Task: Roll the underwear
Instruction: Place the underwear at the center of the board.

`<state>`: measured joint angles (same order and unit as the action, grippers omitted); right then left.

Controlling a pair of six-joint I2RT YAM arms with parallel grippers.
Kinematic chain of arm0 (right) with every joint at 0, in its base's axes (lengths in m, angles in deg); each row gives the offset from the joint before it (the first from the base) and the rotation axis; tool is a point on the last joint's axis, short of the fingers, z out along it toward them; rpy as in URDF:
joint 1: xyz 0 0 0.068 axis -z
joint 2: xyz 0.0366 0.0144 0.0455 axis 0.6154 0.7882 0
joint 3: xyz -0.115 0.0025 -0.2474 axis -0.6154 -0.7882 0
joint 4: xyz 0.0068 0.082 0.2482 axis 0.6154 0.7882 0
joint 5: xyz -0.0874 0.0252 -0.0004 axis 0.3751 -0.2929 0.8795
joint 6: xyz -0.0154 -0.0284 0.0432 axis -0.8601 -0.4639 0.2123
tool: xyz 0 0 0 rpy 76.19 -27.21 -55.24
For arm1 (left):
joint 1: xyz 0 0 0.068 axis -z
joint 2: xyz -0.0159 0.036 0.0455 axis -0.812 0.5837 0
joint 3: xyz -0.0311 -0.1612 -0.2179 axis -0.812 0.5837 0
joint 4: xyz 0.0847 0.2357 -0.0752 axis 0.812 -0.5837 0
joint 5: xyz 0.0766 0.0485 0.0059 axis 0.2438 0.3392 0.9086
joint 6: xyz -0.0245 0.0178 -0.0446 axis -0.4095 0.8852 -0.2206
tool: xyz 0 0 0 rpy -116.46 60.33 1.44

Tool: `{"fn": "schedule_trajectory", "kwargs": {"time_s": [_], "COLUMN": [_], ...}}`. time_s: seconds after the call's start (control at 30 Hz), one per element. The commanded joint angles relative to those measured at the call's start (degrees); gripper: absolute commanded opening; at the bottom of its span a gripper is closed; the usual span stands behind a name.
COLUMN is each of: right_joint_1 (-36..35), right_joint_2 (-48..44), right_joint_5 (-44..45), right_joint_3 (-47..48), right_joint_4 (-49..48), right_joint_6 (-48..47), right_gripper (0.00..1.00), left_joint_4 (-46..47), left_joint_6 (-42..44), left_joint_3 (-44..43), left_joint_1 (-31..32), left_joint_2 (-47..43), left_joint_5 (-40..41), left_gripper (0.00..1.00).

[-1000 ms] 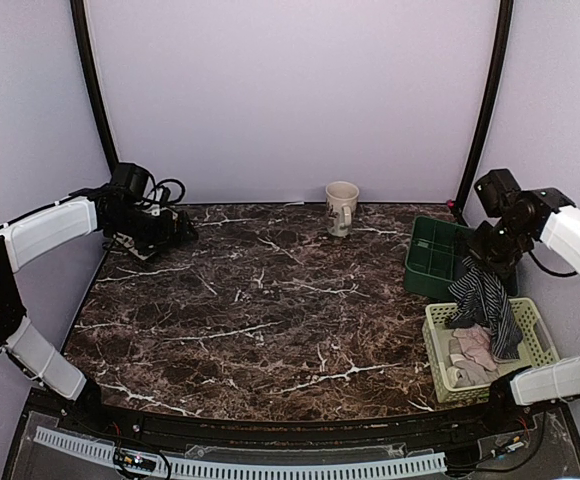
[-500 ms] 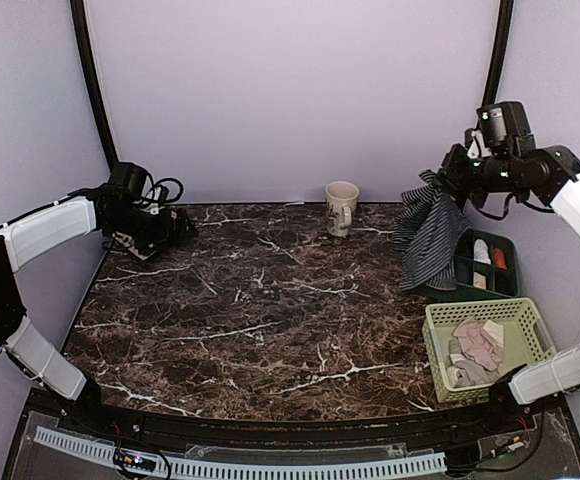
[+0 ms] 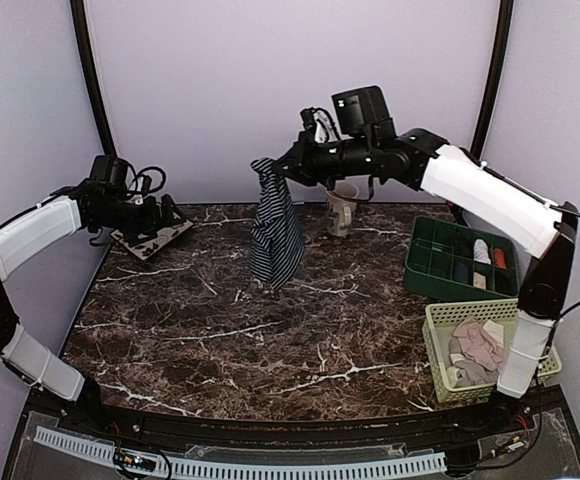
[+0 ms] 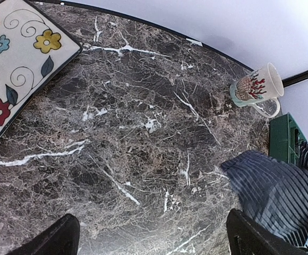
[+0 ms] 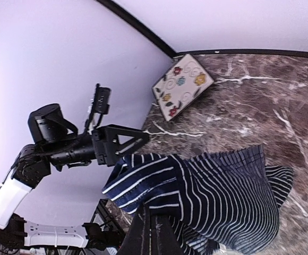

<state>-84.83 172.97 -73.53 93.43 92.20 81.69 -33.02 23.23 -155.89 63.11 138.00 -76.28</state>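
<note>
Your right gripper (image 3: 274, 170) is clamped tight on the top of the navy striped underwear (image 3: 276, 240), so the garment hangs bunched over the back middle of the marble table (image 3: 220, 330) — whether its lower hem touches the surface, you can't tell. Your left gripper (image 4: 153, 241) hovers near the flowered tile (image 4: 16, 64) at the far left, fingers spread wide. The pink underwear (image 3: 477, 345) lies in the pale basket (image 3: 433, 345) at the right edge — just beside the green bin (image 3: 430, 265). The mug (image 3: 342, 205) stands at the back edge, right of the hanging cloth
</note>
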Motion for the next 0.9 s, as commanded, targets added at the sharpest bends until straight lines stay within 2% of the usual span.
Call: {"fn": "schedule_trajectory", "kwargs": {"time_s": [0.0, 0.07, 0.17, 0.2, 0.23, 0.27, 0.3, 0.33, 0.37, 0.5, 0.67, 0.77, 0.87], "right_joint_1": [-1.25, -0.61, 1.83, 2.72, 3.55, 4.36, 4.93, 5.04, 4.83, 3.79, 0.17, -2.07, -2.11], "right_joint_2": [4.5, 1.39, -8.65, -12.15, -14.76, -16.13, -16.68, -16.93, -17.31, -17.6, -8.72, -2.08, 4.11], "right_joint_5": [-4.85, -5.1, -5.21, -5.43, -5.85, -6.53, -6.77, -6.01, -5.44, -4.98, -6.1, -5.96, -5.13], "right_joint_3": [8.92, 1.8, -21.03, -29.1, -35.9, -40.56, -43.35, -45.47, -46.68, -46.12, -36.44, -30.62, -24.44], "right_joint_4": [-6.6, -8.55, -15.47, -17.05, -16.79, -14.6, -11.22, -7.74, -5.82, -6.6, -3.09, -2.09, -2.37], "right_joint_6": [-2.67, -3.77, -0.6, 0.08, 0.37, 0.01, -1.39, -3.39, -5.12, -9.89, -17.09, -19.3, -20.14], "right_gripper": [0.0, 0.0, 0.0, 0.03, 0.38, 0.63, 0.78, 0.86, 0.88, 0.84, 0.72, 0.68, 0.62], "left_joint_4": [0.19, -0.19, -1.34, -1.83, -2.2, -2.63, -2.93, -3.12, -3.21, -2.61, -2.1, 0.21, 1.89], "left_joint_6": [-0.65, -0.25, 1.79, 2.72, 3.54, 4.27, 4.91, 5.62, 6.28, 7.34, 10.67, 11.43, 11.0], "left_joint_3": [1.58, 2.04, 2.37, 2.37, 2.72, 3.13, 3.54, 4.04, 4.57, 6.71, 9.53, 13.41, 17.73], "left_joint_1": [-0.97, -1.25, -1.35, -1.36, -1.42, -1.36, -1.36, -1.42, -1.4, -1.37, -1.43, -1.31, -1.17], "left_joint_2": [-3.61, -4.31, -4.92, -5.08, -5.25, -5.43, -5.6, -5.79, -5.89, -5.63, -3.4, -2.7, -3.2], "left_joint_5": [-0.45, -0.16, -0.54, -0.79, -1.01, -1.07, -1.3, -1.88, -2.72, -6.1, -14.8, -20.64, -21.85], "left_gripper": [0.99, 0.99, 0.99, 0.99, 0.99, 0.99, 0.99, 0.99, 0.99, 0.99, 0.98, 0.9, 0.78]}}
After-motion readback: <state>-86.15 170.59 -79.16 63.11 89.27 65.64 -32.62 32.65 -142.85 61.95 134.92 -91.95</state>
